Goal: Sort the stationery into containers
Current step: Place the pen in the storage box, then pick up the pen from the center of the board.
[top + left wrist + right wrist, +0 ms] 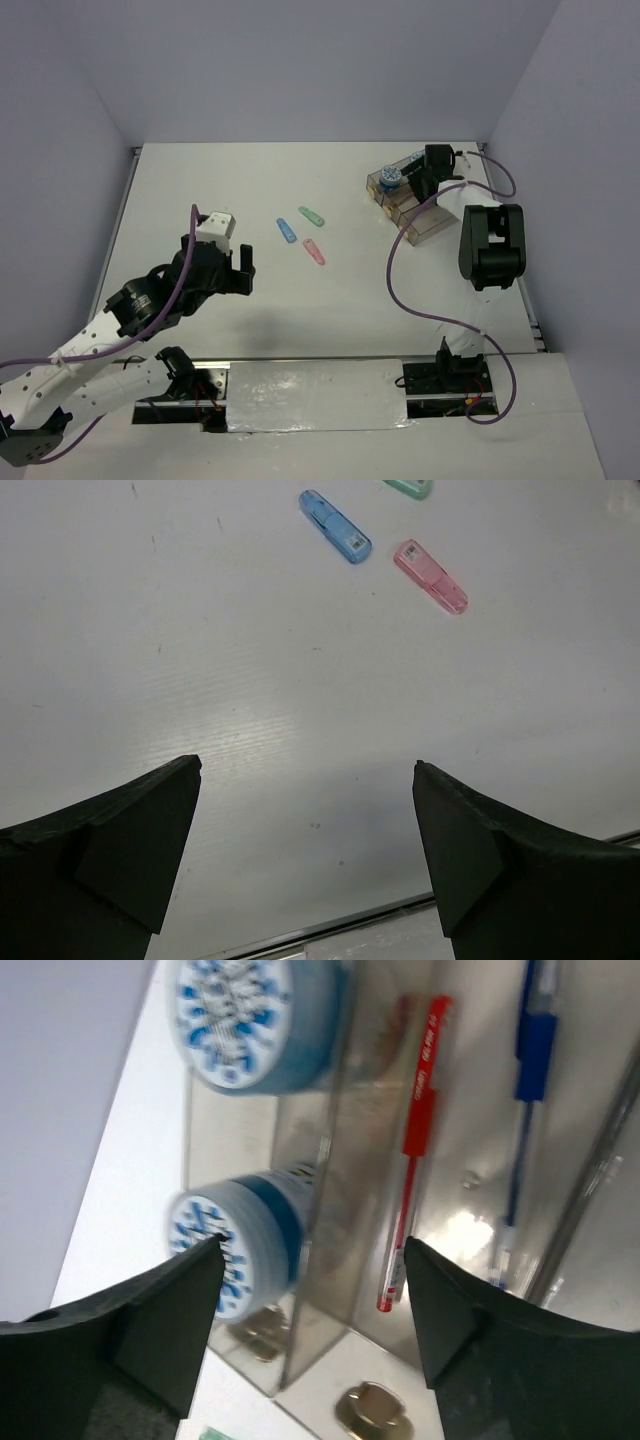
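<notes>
Three flat pieces lie mid-table: blue (286, 229), green (312, 215) and pink (313, 252). They show at the top of the left wrist view as blue (335, 526), green (410, 487) and pink (431, 576). My left gripper (232, 268) is open and empty, left of them. The clear bins (412, 203) stand at the far right. My right gripper (428, 175) is open above them. The right wrist view shows two blue-and-white tape rolls (245, 1022) (237, 1248) in one bin, and a red pen (410, 1150) and a blue pen (523, 1110) in the bin beside it.
The table's metal front edge (330, 925) runs just below the left fingers. Purple cables (400, 270) loop across the table at the right. The grey right wall stands to the right of the bins.
</notes>
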Robot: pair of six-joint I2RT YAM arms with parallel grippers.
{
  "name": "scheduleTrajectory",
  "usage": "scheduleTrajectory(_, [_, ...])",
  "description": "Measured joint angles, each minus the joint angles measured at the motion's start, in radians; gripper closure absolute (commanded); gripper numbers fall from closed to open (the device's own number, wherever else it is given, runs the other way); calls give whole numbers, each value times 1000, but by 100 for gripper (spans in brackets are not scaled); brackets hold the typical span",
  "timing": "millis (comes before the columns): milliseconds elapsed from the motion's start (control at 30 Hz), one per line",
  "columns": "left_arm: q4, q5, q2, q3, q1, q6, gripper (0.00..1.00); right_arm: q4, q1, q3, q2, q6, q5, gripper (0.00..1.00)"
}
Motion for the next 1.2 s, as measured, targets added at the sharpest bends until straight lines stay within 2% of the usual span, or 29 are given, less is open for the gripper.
scheduleTrajectory(233, [10,11,-5,0,2,2,1,-18,0,18,-30,-74,5,18])
scheduleTrajectory(400, [10,9,-5,0,9,1,1,26,33,-109,-213,-208,33,18])
scheduleTrajectory(567, [-1,-33,-5,0,35,-13,1,151,208,-248,-481,-454,-2,18])
scheduleTrajectory(667, [-23,-86,-6,0,79,-53,1,140,365,-233,-526,-633,-85,17])
scheduleTrajectory(867, [-82,-190,-17,1,142,-114,1,-38,621,-118,-347,-857,-89,16])
scheduleTrajectory(1067, [-82,-192,-24,1,146,-126,1,-235,687,11,-100,-976,-63,19])
scheduleTrajectory(1200, [-81,-188,-23,1,146,-127,1,-294,701,65,-24,-1011,-60,21])
